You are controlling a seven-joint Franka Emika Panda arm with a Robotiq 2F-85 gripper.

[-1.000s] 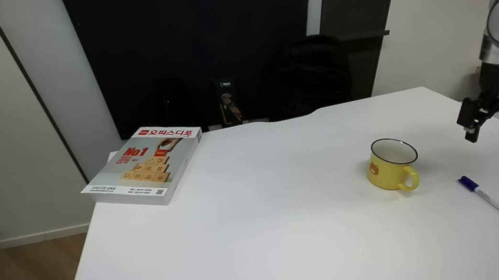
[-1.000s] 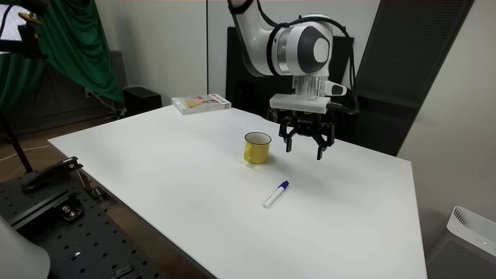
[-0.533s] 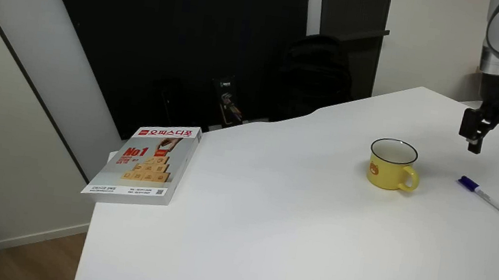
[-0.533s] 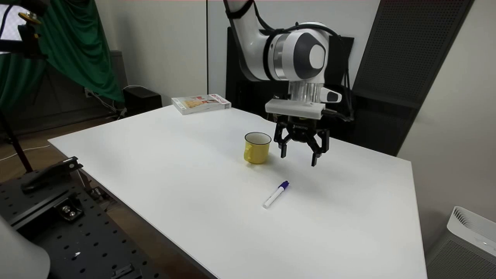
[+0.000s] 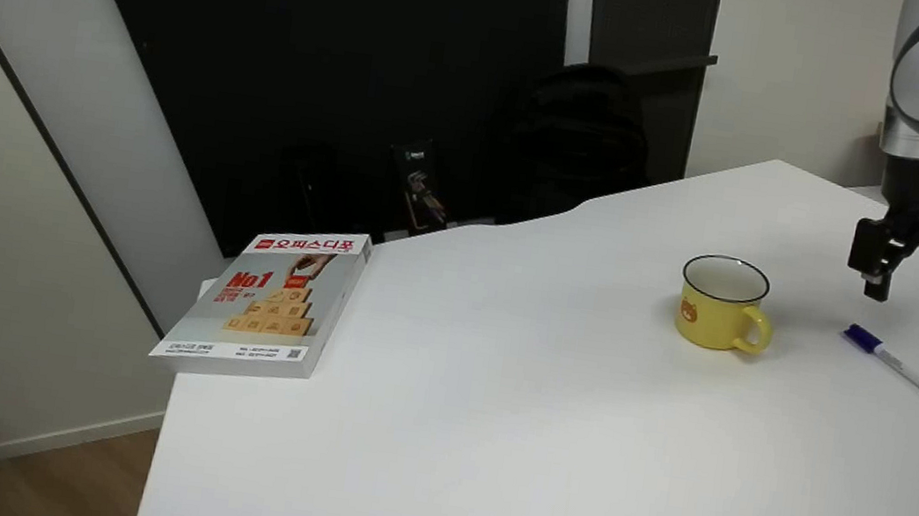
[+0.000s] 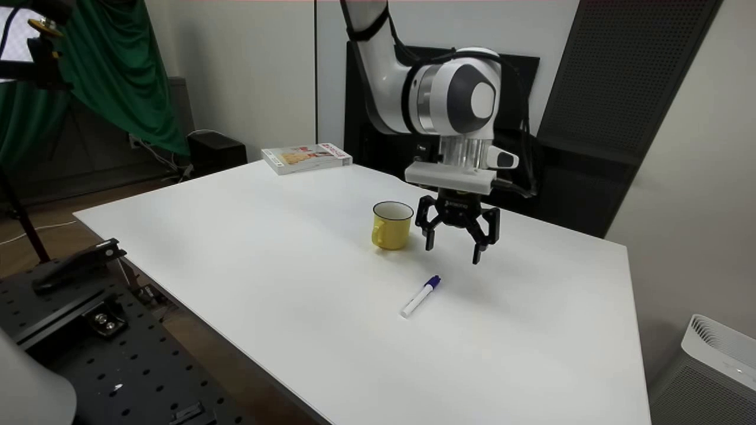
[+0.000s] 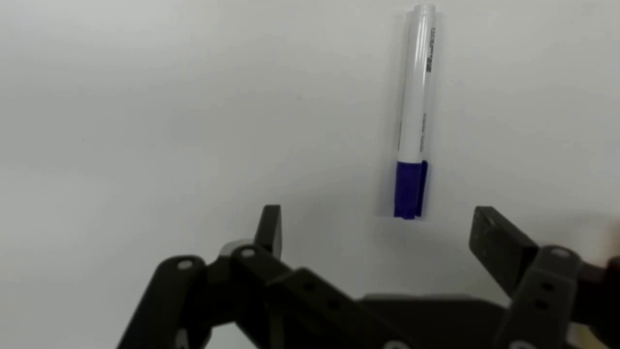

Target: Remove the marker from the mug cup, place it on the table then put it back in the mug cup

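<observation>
The marker [image 5: 907,368], white with a dark blue cap, lies flat on the white table [image 5: 489,439]. It also shows in an exterior view [image 6: 420,297] and in the wrist view [image 7: 414,111], cap toward the gripper. The yellow mug cup [image 5: 709,318] stands upright beside it with its handle toward the marker; it also shows in an exterior view [image 6: 391,231]. My gripper [image 6: 453,248] is open and empty, pointing down above the table near the marker's cap end. In the wrist view the gripper [image 7: 375,215] has its fingers spread wide, with the cap just ahead of the gap.
A thick book [image 5: 267,304] lies at the table's far corner, also in an exterior view [image 6: 307,158]. A dark perforated platform [image 6: 130,366] stands beside the table. An air purifier [image 6: 720,366] stands on the floor. A blurred yellow patch shows at the wrist view's lower right edge.
My gripper has come down toward the table, closer to the marker's cap end, staying open. The marker and the mug cup have not moved.
</observation>
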